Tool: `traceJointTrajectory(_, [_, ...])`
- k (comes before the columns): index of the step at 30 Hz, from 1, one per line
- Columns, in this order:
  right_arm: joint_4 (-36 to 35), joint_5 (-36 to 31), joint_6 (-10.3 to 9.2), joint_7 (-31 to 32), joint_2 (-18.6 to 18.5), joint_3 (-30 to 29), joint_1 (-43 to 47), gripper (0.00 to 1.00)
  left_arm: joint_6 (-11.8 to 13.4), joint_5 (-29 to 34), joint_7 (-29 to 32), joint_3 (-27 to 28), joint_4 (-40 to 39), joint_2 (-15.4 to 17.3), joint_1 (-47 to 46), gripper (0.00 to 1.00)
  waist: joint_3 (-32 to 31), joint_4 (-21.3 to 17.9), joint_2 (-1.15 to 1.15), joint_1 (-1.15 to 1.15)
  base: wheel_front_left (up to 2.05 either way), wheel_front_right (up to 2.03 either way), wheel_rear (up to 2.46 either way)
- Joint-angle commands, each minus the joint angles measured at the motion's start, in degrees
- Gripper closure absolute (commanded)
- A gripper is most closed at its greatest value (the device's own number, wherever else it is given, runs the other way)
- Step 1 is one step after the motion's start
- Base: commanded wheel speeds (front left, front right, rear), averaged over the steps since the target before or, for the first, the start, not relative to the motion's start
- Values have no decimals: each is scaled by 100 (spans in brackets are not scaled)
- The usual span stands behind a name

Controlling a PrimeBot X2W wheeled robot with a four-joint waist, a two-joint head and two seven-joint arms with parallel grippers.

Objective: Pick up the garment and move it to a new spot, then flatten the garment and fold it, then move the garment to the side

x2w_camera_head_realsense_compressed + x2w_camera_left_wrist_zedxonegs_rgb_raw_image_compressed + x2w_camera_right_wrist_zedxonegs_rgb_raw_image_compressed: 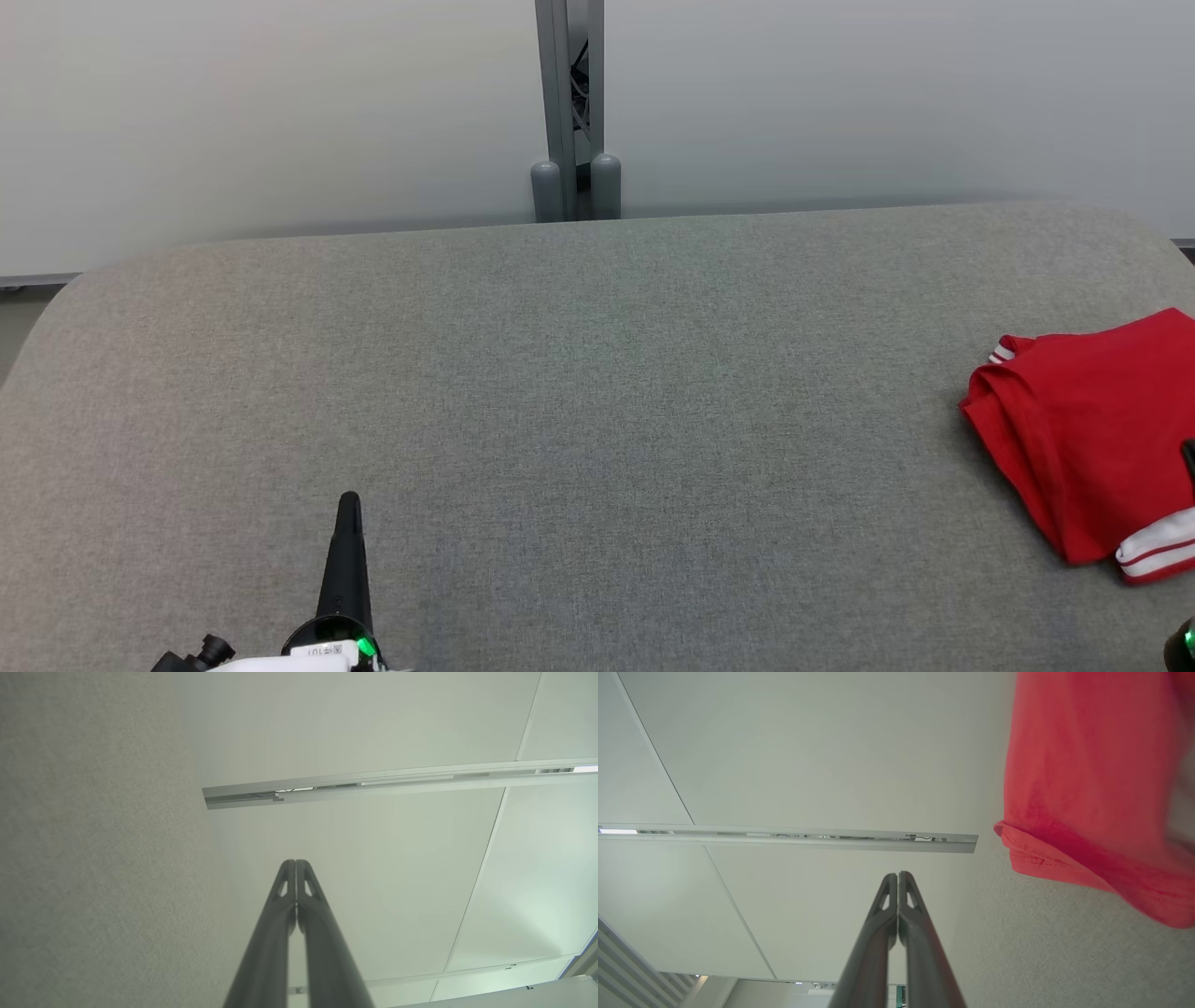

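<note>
Fingers (273, 933) of the left gripper (295, 863): pressed together tip to tip, nothing between them. Right gripper (897, 875): same, jaws flat against each other, empty.

Red garment (1083, 420) lies at the right side of the grey fabric-covered table (597, 373), roughly midway between the near and far edges, and is cut off by the head view's right border. It's a compact folded bundle with stacked layers. White striped trim (1158, 546) pokes out at its near end, with a bit more at its far-left corner. It looks folded and set aside, so I'd put the task at or near its end.

Right gripper is just beside the garment's hem (1036, 856); I see no contact. Left gripper sits over the near-left part of the table, well apart from the garment. Past the far edge, a grey metal post (569, 103) stands against a white wall (280, 112).

Risks from here:
- If the right arm pulls away across the bundle, a fingertip could catch the hem, peel the top layer and wreck the fold.
- The table's right edge beyond the garment is out of frame. I can't tell the margin, and another nudge rightward could tip it over.
- Cloth on a cloth top likely grips, so dragging would bunch it rather than slide it.
- If a re-grasp is needed, jaws this tight would only plough the fabric. Open first.
</note>
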Motion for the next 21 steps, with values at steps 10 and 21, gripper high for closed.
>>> traceJointTrajectory(10, [9, 27, 0, 34, -36, -9, -31, 100, -29, 1, -18, 23, -20, 16, 49, 100, 0, 0, 0, 0, 0, 0, 0])
traceJointTrajectory(21, [9, 26, 0, 35, -35, -11, -32, 100, -29, 1, -18, 22, -21, 16, 49, 100, 0, 0, 0, 0, 0, 0, 0])
